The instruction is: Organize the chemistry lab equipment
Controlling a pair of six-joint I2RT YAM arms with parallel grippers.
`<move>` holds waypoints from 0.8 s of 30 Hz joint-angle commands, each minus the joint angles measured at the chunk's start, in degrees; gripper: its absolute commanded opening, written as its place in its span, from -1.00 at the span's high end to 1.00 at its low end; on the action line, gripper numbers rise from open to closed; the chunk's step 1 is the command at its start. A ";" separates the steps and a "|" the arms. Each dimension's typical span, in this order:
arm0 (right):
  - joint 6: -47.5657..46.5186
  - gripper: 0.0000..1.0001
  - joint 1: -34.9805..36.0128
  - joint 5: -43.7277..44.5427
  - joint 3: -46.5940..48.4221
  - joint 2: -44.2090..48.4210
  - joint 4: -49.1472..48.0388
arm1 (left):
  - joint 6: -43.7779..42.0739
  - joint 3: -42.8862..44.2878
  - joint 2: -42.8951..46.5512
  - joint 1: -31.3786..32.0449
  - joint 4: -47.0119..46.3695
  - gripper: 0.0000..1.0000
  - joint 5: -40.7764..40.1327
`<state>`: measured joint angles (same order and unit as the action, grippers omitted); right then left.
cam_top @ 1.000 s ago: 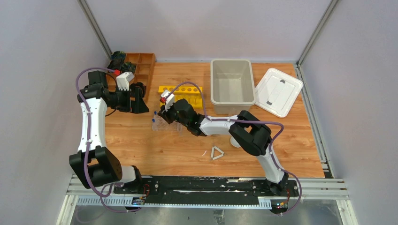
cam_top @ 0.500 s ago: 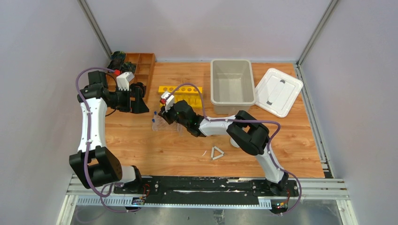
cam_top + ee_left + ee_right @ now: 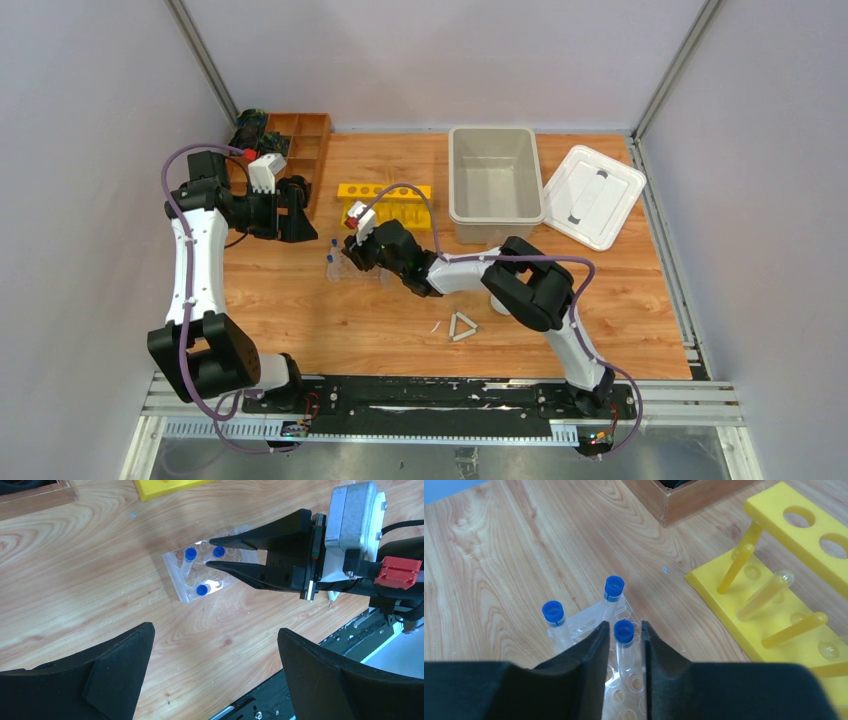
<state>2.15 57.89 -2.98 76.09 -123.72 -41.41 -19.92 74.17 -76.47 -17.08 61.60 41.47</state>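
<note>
While upright in rack (image 3: 583, 621), tube (image 3: 624, 632) between right fingers (image 3: 584, 665).

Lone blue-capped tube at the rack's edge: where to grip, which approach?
Grip the tube just under its blue cap, coming down from above. It stands upright in the clear rack, its top sticking out, with free room on both sides.

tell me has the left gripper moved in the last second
No. The left gripper hangs open by the near end of the wooden tray, in the same spot as before.
</note>
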 commanded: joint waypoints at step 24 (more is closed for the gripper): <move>21.45 0.21 -0.50 19.65 -10.43 21.32 25.53 | 0.70 0.90 2.64 -0.17 -0.34 -1.00 0.01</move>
<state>14.41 57.89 8.95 64.40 -103.46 -32.27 -19.64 74.19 -75.22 -17.08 61.60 41.28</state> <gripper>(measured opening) 0.437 0.997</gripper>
